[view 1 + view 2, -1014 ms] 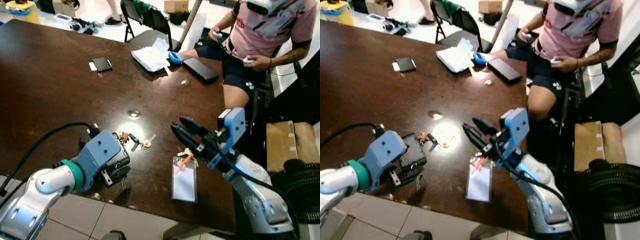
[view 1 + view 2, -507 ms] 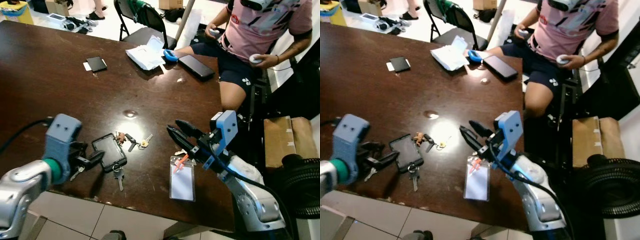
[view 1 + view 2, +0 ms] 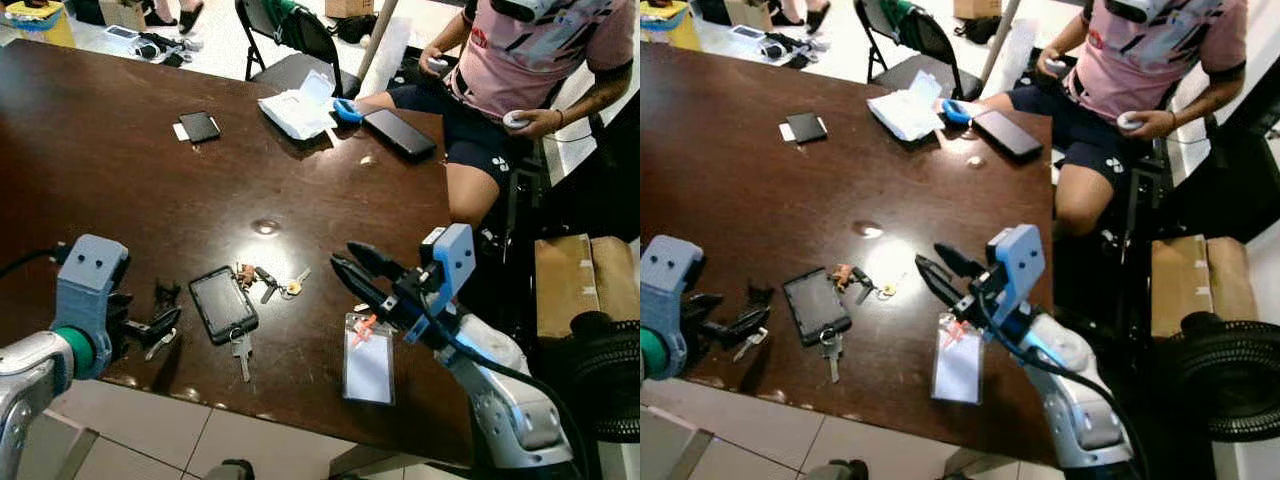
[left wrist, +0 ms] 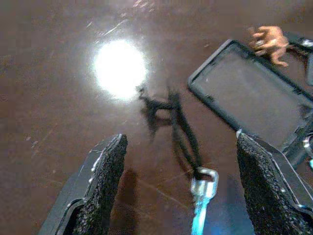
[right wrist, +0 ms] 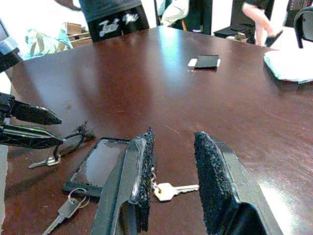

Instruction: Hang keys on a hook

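Observation:
On the dark wooden table, a silver key on a black cord lies just under my left gripper, which is open near the front edge. The left wrist view has that key between the spread fingers. Beside it lies a black phone case with a ringed key. A key bunch with a brown charm lies further in. My right gripper hovers open to the right of the bunch, above a clear badge holder.
A person sits at the table's far right corner holding controllers. A black phone, white papers and a small black wallet lie at the far side. A cardboard box and black fan stand on the right.
My left gripper has drawn back to the left, uncovering the phone case and its key, and the corded key now lies by its fingers. The right gripper has barely moved.

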`<state>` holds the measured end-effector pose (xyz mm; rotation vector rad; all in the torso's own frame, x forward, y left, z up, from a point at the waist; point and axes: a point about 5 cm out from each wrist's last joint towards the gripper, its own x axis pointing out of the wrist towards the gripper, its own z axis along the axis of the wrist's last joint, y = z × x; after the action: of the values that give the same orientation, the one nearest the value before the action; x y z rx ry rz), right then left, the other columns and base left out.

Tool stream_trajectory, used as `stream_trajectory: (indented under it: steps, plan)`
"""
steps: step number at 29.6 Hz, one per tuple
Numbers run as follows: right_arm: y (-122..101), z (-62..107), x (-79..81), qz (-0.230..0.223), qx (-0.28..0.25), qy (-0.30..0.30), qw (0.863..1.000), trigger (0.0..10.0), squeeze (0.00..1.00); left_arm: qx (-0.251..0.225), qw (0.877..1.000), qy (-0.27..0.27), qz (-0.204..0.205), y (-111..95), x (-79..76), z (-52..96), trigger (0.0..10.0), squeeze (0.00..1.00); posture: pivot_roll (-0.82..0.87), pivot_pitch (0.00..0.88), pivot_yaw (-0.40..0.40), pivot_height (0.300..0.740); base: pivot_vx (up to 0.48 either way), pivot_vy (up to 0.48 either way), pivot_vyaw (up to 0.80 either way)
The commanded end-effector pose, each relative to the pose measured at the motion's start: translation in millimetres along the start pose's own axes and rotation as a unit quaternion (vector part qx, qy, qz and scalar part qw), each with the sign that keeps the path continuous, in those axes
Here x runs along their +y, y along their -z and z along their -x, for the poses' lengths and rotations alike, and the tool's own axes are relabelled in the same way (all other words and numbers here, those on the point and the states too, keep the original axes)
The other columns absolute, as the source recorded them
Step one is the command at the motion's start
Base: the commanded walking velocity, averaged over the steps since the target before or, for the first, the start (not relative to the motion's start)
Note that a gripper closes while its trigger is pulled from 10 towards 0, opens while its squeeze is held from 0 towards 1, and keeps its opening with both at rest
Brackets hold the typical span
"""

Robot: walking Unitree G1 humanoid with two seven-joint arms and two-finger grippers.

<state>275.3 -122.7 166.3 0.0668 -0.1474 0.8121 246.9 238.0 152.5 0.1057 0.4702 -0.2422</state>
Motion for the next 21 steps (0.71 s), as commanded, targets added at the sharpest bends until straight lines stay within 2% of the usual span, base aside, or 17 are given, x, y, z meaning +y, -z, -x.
stream_trajectory:
  steps: [1,6,7,8,9,11,17,21]
  plan:
    - [3,2.0,3.1,-0.004,0.006,-0.004,1.0,10.0,0.0,0.007,1.0,0.0,0.003,2,-8.2,-5.2,7.1,0.0,0.1,0.08,0.032,0.74,0.0,0.0,0.0]
    - [2,2.6,2.7,-0.004,0.007,-0.003,1.0,10.0,0.0,0.007,1.0,-0.008,0.005,3,-12.2,-10.9,6.9,0.0,0.09,0.08,0.033,0.74,0.0,0.0,0.0]
    - [3,3.0,2.4,-0.004,0.007,-0.003,1.0,10.0,0.0,0.007,1.0,-0.015,0.006,3,-11.3,-11.8,6.2,0.0,0.09,0.08,0.033,0.74,0.0,0.0,0.0]
    - [3,3.0,2.4,-0.004,0.007,-0.003,1.0,10.0,0.0,0.007,1.0,-0.015,0.006,3,-11.3,-11.8,6.2,0.0,0.09,0.08,0.033,0.74,0.0,0.0,0.0]
    - [2,3.2,2.3,-0.004,0.007,-0.002,1.0,10.0,0.0,0.008,1.0,-0.022,0.007,3,-10.1,-12.4,4.8,0.0,0.09,0.085,0.034,0.74,0.0,0.0,0.0]
    - [2,3.2,2.3,-0.004,0.007,-0.002,1.0,10.0,0.0,0.008,1.0,-0.022,0.007,3,-10.1,-12.4,4.8,0.0,0.09,0.085,0.034,0.74,0.0,0.0,0.0]
    - [3,2.7,3.7,-0.006,0.007,-0.003,1.0,10.0,0.0,0.007,0.999,-0.043,0.009,4,-7.8,-14.5,3.7,0.0,0.09,0.088,0.033,0.74,0.0,0.0,0.0]
    - [3,2.7,3.3,-0.006,0.007,-0.003,1.0,10.0,0.0,0.01,0.999,-0.052,0.005,5,-6.3,-15.2,3.6,0.0,0.09,0.088,0.033,0.74,0.0,0.0,0.0]
